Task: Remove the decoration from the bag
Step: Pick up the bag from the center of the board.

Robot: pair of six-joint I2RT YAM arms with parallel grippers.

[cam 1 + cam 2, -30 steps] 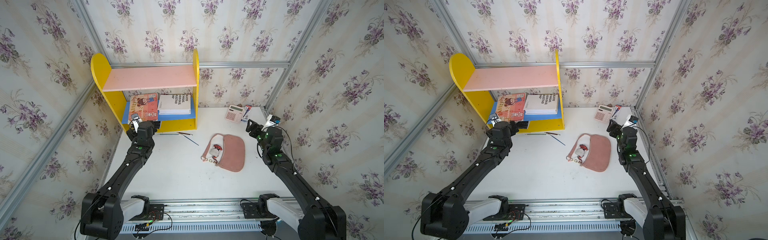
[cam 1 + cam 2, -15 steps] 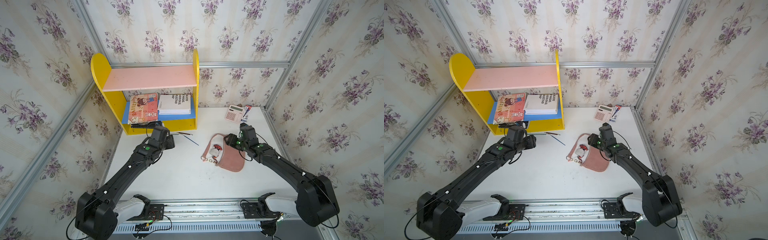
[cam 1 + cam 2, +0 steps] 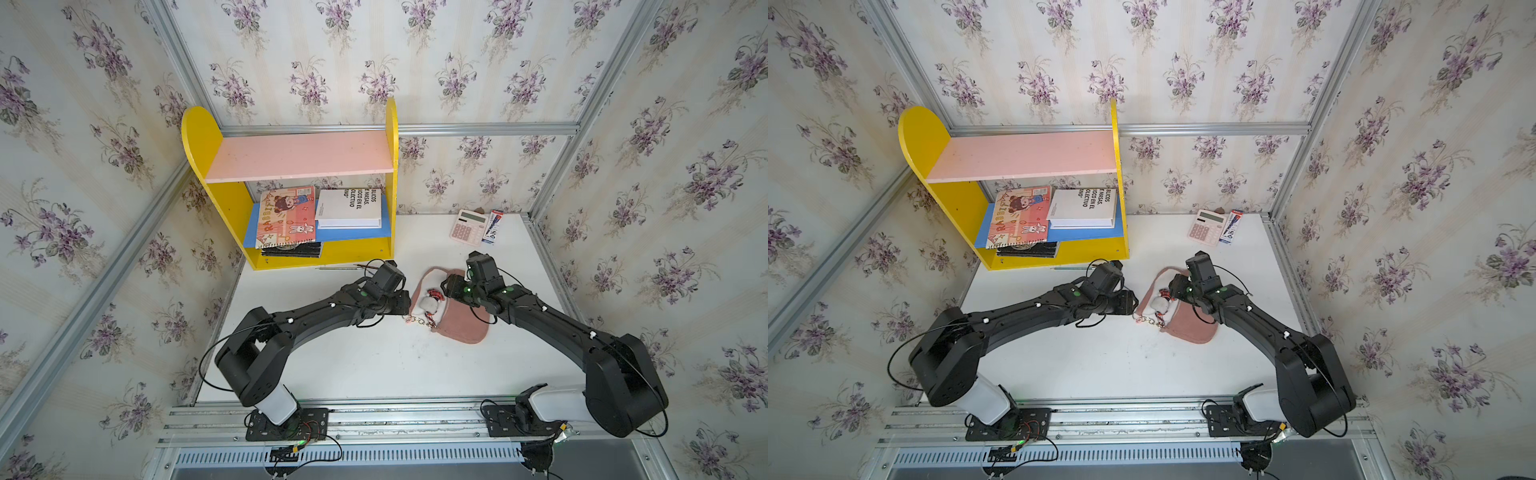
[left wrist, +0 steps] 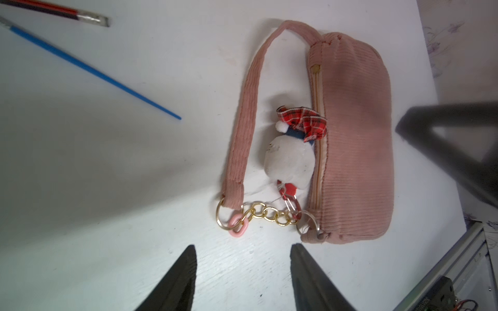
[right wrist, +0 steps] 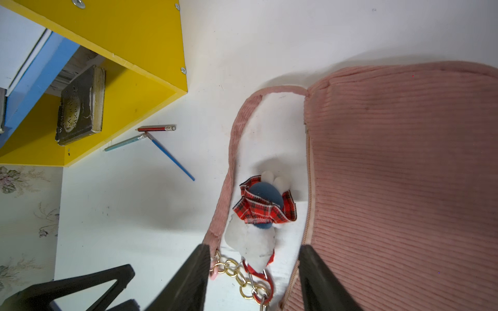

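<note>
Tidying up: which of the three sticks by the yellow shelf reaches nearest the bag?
The blue stick; it slants toward the bag, while the red stick and teal stick lie by the shelf.

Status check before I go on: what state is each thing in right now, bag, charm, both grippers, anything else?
the bag: flat on the table, zipped shut.
the decoration: clipped on at the chain, lying between strap and bag body.
left gripper: open, empty, short of the chain.
right gripper: open, hovering near the decoration, not gripping it.
books: lying flat in the shelf.
</note>
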